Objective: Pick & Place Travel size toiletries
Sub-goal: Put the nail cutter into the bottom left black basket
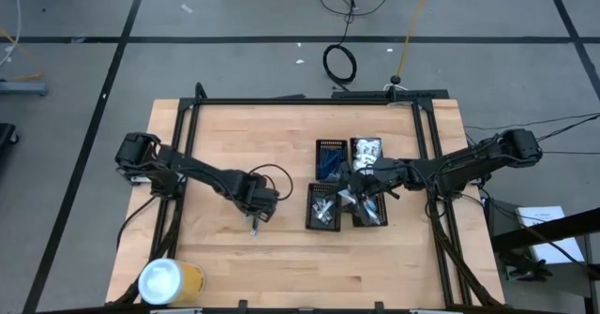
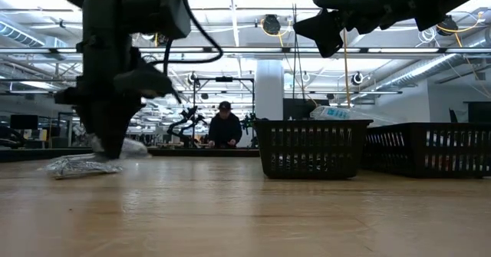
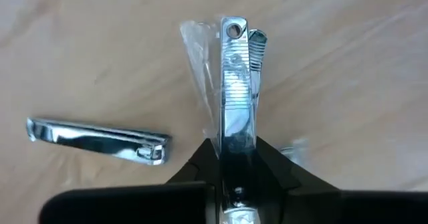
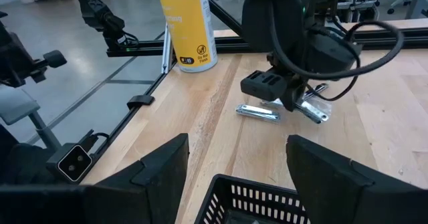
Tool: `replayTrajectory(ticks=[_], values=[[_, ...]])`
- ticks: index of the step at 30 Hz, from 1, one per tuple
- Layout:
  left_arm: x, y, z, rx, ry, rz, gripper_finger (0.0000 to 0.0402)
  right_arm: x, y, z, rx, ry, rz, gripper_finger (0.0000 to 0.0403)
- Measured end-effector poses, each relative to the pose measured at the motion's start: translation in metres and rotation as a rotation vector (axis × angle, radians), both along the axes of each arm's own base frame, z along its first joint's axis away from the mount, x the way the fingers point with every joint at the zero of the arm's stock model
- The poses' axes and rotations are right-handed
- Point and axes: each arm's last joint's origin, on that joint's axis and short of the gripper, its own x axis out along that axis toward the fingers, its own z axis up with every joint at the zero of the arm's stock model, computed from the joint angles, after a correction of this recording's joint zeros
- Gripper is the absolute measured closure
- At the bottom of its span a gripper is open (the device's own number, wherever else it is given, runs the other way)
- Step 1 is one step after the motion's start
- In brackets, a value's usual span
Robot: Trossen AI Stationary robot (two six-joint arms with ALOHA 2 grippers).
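Two nail clippers on the bare wood, well left of the black trays. Left gripper is down over one: a packaged nail clipper in clear wrap, its long axis running straight out from between the fingers, which are nearly shut on its near end (grip looks taken). Second, loose nail clipper lies just beside, crosswise. Right gripper hangs spread wide and empty over the trays; left arm is clearly nearer.

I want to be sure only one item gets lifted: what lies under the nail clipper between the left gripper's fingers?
Under the nail clipper in the left gripper lies a clear crinkly wrapper. A ridged silver piece shows beside it. The clipper and fingers cover the rest.
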Motion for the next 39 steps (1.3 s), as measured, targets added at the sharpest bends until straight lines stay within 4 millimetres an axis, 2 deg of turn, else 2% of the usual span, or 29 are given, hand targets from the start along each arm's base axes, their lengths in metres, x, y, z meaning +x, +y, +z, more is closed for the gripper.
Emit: replayTrajectory(ticks=[14, 23, 28, 34, 39], values=[[0.033, -0.008, 0.046, 0.136, -0.19, -0.187, 0.0355, -0.001, 0.0, -0.002, -0.003, 0.025, 0.0, 0.0165], [0.038, -0.008, 0.051, 0.24, -0.23, -0.272, 0.036, 0.0, 0.0, -0.002, -0.003, 0.022, -0.002, 0.0165], [0.051, -0.015, 0.057, 0.334, -0.363, -0.471, 0.036, 0.0, -0.002, -0.003, -0.028, 0.03, -0.073, 0.0165], [0.069, -0.028, 0.07, 0.446, -0.573, -0.717, 0.036, -0.005, -0.005, -0.01, -0.041, 0.132, -0.109, 0.0165], [0.081, -0.033, 0.082, 0.46, -0.746, -0.837, 0.036, -0.005, -0.004, -0.007, -0.048, 0.099, -0.101, 0.0165]])
